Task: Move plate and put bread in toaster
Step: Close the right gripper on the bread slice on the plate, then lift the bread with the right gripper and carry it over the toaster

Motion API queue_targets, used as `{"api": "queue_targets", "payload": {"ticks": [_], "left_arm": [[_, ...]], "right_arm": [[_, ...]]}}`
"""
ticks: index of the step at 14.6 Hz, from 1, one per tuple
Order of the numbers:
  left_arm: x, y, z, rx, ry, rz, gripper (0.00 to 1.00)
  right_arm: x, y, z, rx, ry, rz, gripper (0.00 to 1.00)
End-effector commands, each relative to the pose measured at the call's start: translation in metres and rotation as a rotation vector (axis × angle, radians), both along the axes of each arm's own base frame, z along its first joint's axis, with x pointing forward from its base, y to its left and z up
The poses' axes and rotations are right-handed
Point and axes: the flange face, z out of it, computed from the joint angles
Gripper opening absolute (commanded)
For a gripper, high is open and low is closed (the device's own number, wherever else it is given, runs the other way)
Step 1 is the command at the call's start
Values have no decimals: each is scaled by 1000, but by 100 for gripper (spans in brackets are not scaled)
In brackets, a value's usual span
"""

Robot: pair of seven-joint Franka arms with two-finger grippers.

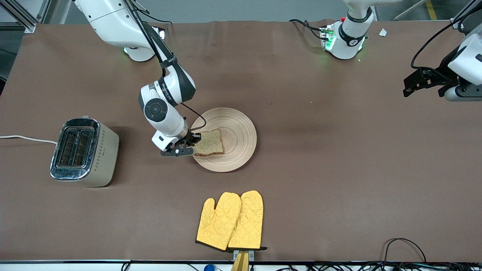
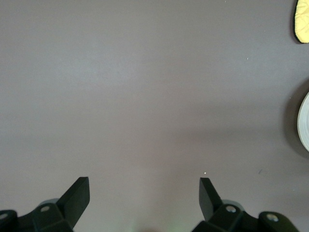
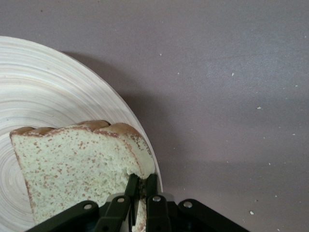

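A round wooden plate (image 1: 233, 141) sits mid-surface (image 1: 339, 169) with one slice of bread (image 1: 209, 143) on it, at the rim toward the right arm's end. The right gripper (image 1: 188, 145) is at that rim, its fingers (image 3: 131, 186) pinched narrow on the slice's crust edge. The toaster (image 1: 84, 152), both slots empty, stands well apart toward the right arm's end. Yellow oven mitts (image 1: 231, 220) lie nearer the front camera. The left gripper (image 2: 144, 195) waits, spread wide, over bare surface.

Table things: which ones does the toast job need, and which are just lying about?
Needed:
- round beige wooden plate
- brown wholegrain bread slice, pinched by the right gripper
- cream two-slot toaster

Lying about:
- yellow quilted oven mitts
- open left gripper, waiting
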Motion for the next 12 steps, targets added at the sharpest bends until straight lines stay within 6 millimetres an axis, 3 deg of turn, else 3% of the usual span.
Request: {"api": "queue_targets", "payload": {"ticks": [1, 4, 6, 9, 12], "left_arm": [[-9, 5, 4, -1, -11, 14, 100], [-8, 12, 6, 3, -16, 23, 100], [-8, 11, 6, 3, -16, 20, 100], [-5, 12, 4, -1, -12, 23, 100], [-3, 12, 7, -5, -20, 27, 100]], "right_arm": [[-3, 0, 3, -18, 13, -19, 0], [2, 0, 21, -26, 35, -26, 0], [8, -2, 49, -37, 58, -28, 0], [20, -45, 107, -105, 74, -57, 0], [12, -65, 159, -271, 63, 3, 1]]}}
